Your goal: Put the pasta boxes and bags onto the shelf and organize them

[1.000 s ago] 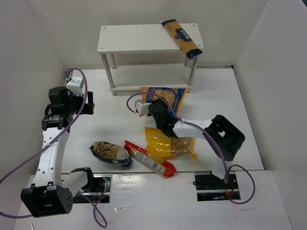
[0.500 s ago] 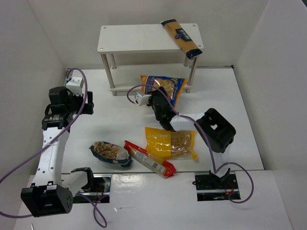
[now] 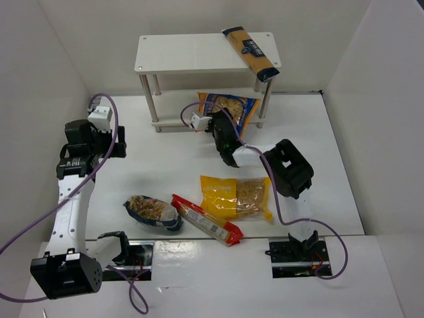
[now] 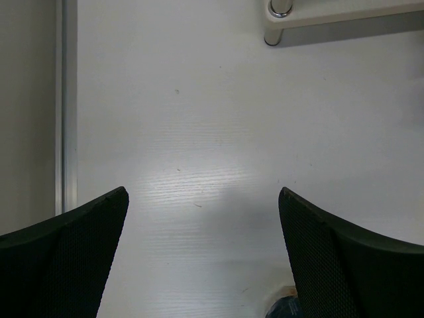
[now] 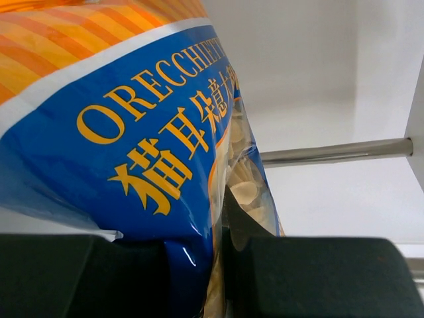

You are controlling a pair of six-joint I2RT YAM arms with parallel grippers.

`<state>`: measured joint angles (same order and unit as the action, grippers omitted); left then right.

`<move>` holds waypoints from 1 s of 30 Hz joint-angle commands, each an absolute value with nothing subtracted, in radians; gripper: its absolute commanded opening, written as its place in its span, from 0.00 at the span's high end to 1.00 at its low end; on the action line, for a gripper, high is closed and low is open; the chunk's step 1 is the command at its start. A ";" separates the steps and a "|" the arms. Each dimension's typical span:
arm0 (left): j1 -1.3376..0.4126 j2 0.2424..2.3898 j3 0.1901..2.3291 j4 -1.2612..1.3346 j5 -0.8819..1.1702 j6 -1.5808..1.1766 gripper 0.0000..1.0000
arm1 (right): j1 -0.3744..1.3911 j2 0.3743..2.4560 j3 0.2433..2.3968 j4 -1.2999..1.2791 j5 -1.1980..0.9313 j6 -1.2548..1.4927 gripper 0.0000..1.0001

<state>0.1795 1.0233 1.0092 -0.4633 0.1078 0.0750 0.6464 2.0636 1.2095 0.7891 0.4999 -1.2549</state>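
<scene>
My right gripper [image 3: 218, 126] is shut on the blue-and-orange bag [image 3: 228, 109], holding it at the front edge of the white shelf's [image 3: 192, 53] lower tier; the bag fills the right wrist view [image 5: 132, 112], with a shelf leg [image 5: 331, 152] behind it. The long tan-and-navy packet [image 3: 250, 53] lies on the top board at the right end. The yellow bag [image 3: 235, 197], long red packet [image 3: 207, 219] and dark-blue clear bag [image 3: 152, 212] lie on the table in front. My left gripper [image 3: 109, 136] is open and empty over bare table at the left [image 4: 202, 199].
White walls enclose the table on the left, back and right. The shelf's foot [image 4: 278, 13] shows at the top of the left wrist view. A purple cable [image 3: 99, 165] trails along the left arm.
My right arm has carried the blue-and-orange bag further back at the shelf's lower tier. The left arm has barely moved.
</scene>
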 commanded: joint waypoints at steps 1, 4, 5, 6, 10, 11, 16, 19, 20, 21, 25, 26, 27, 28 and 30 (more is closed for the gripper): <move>0.186 1.022 1.009 -0.434 0.109 0.077 0.00 | 0.626 2.046 1.333 1.002 0.470 -1.249 1.00; 0.186 1.031 1.009 -0.434 0.109 0.086 0.00 | 0.617 2.085 1.361 1.002 0.460 -1.249 1.00; 0.186 1.031 1.009 -0.434 0.109 0.086 0.00 | 0.617 2.094 1.373 1.002 0.460 -1.249 1.00; 0.186 1.031 1.009 -0.434 0.109 0.086 0.00 | 0.617 2.103 1.373 1.002 0.460 -1.249 1.00; 0.186 1.031 1.000 -0.434 0.109 0.086 0.00 | 0.607 2.155 1.413 1.023 0.449 -1.249 1.00; 0.186 1.040 1.000 -0.434 0.109 0.086 0.00 | 0.597 2.155 1.413 1.023 0.440 -1.249 1.00; 0.186 1.049 1.000 -0.434 0.100 0.086 0.00 | 0.578 2.215 1.480 1.035 0.440 -1.249 1.00; 0.186 1.049 1.000 -0.434 0.100 0.086 0.00 | 0.569 2.246 1.505 1.026 0.431 -1.249 1.00; 0.186 1.049 1.000 -0.434 0.100 0.086 0.00 | 0.569 2.259 1.520 1.026 0.431 -1.249 1.00; 0.186 1.049 1.000 -0.434 0.100 0.086 0.00 | 0.569 2.272 1.529 1.026 0.431 -1.249 1.00; 0.186 1.049 1.000 -0.434 0.100 0.086 0.00 | 0.558 2.292 1.555 1.026 0.411 -1.279 1.00; 0.186 1.049 1.000 -0.434 0.100 0.086 0.00 | 0.548 2.302 1.566 1.026 0.400 -1.279 1.00; 0.186 1.049 1.000 -0.434 0.100 0.086 0.00 | 0.548 2.303 1.566 1.026 0.388 -1.295 1.00; 0.195 1.049 1.000 -0.434 0.100 0.086 0.00 | 0.537 2.313 1.575 1.035 0.388 -1.295 1.00; 0.195 1.049 1.000 -0.434 0.100 0.086 0.00 | 0.525 2.327 1.589 1.048 0.379 -1.325 1.00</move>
<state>0.1852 1.0477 1.0027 -0.4629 0.1043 0.0772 0.5526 2.3241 1.5002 0.8249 0.4004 -1.2758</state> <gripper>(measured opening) 0.995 0.235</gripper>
